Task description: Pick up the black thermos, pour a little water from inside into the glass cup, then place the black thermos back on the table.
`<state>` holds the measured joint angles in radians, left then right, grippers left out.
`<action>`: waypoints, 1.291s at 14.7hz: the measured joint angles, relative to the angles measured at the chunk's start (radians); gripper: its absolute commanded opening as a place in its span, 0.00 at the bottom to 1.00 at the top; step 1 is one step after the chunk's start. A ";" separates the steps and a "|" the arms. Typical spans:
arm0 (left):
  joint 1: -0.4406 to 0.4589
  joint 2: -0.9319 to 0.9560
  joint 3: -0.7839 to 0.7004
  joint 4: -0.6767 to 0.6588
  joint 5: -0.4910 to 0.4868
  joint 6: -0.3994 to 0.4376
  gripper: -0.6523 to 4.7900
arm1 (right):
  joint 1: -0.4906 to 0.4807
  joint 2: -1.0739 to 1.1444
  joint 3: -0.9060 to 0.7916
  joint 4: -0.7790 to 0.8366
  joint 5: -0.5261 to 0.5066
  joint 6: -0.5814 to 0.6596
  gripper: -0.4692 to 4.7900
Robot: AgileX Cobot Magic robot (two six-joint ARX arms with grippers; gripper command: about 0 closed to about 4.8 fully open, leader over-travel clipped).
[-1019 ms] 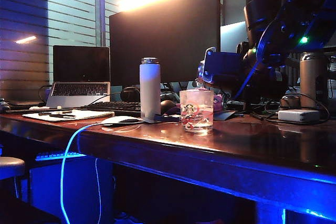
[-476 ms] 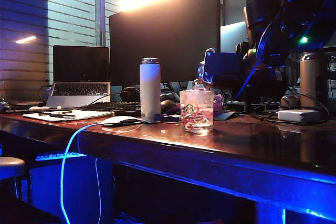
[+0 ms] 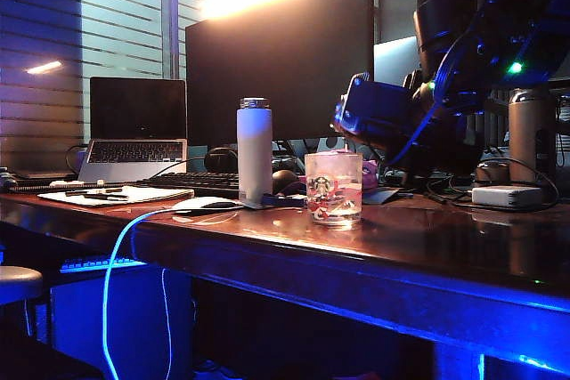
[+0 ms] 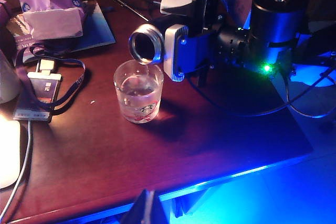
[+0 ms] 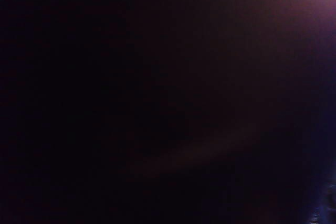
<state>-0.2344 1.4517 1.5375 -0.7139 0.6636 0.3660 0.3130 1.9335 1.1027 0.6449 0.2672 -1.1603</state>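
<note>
**Pour done: the black thermos (image 4: 157,45) is held tipped over the glass cup (image 4: 138,97).**

In the left wrist view the right gripper (image 4: 181,51) is seen with its fingers clamped around the thermos body, the flask lying nearly level and its open mouth just above the cup's far rim. The cup stands on the worktop (image 4: 220,135) near the front edge, with what looks like a little water inside. To end the pour well, the tilt should be reduced slowly and the mouth kept over the cup's middle rather than its rim, so that nothing is spilled. Only a little is wanted, so the flask should be righted now. The left gripper's fingers cannot be judged; only a dark tip is seen. The right wrist view is dark.
</note>
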 measured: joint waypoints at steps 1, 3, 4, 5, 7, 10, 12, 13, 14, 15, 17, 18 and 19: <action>0.000 0.000 0.000 0.000 0.000 0.000 0.11 | 0.000 0.000 0.000 -0.001 -0.010 0.047 0.19; 0.000 0.000 0.000 0.000 0.000 0.000 0.11 | 0.000 0.000 0.000 -0.009 -0.017 0.184 0.19; 0.000 0.000 0.000 0.000 0.000 0.000 0.11 | 0.000 0.000 0.000 -0.009 -0.017 0.271 0.19; 0.000 0.000 0.000 0.000 0.000 0.000 0.11 | 0.000 -0.005 0.000 -0.015 -0.017 0.371 0.19; 0.000 0.000 0.000 0.000 0.000 0.000 0.11 | -0.009 -0.027 0.000 -0.020 -0.021 0.572 0.19; 0.000 0.000 0.000 0.000 0.000 0.000 0.11 | -0.043 -0.082 -0.021 -0.035 -0.027 0.742 0.19; 0.000 0.000 0.000 0.000 0.000 0.000 0.11 | -0.072 -0.119 -0.071 -0.039 -0.031 0.812 0.19; 0.000 0.000 0.000 0.000 0.000 0.000 0.11 | -0.089 -0.132 -0.094 -0.043 -0.035 0.863 0.19; 0.000 0.000 0.000 0.000 0.000 0.000 0.11 | -0.101 -0.144 -0.116 -0.043 -0.044 0.899 0.19; 0.000 0.000 0.000 0.000 0.000 0.000 0.11 | -0.106 -0.152 -0.140 -0.031 -0.060 0.917 0.19; 0.000 0.000 0.000 0.000 0.000 0.000 0.11 | -0.105 -0.152 -0.186 0.040 -0.145 0.936 0.19; 0.000 0.000 0.000 0.000 0.000 0.000 0.11 | -0.105 -0.152 -0.204 0.072 -0.184 0.953 0.19; 0.000 0.000 0.000 0.000 0.000 0.000 0.11 | -0.105 -0.152 -0.219 0.101 -0.208 0.979 0.19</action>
<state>-0.2340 1.4517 1.5375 -0.7139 0.6636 0.3660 0.2077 1.7813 0.8841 0.7464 0.0597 -0.1810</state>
